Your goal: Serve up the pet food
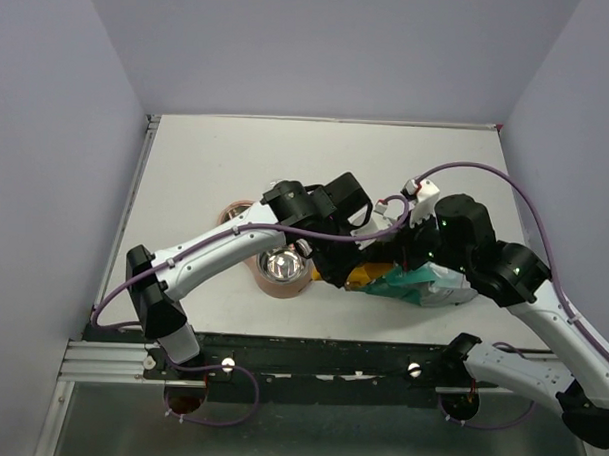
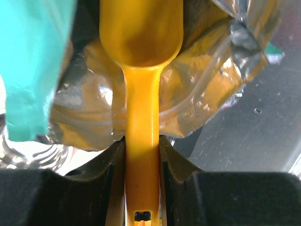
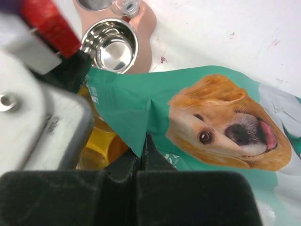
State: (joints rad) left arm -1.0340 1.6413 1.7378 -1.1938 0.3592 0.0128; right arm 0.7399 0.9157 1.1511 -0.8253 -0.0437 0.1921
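Yellow scoop (image 2: 141,42), clamped by its handle in the left end effector (image 2: 141,153), points lengthwise into the teal bag (image 3: 211,108), whose lip the right end effector (image 3: 142,150) pinches shut. The pet food, hidden, presumably lies straight ahead inside, nearer the right arm.
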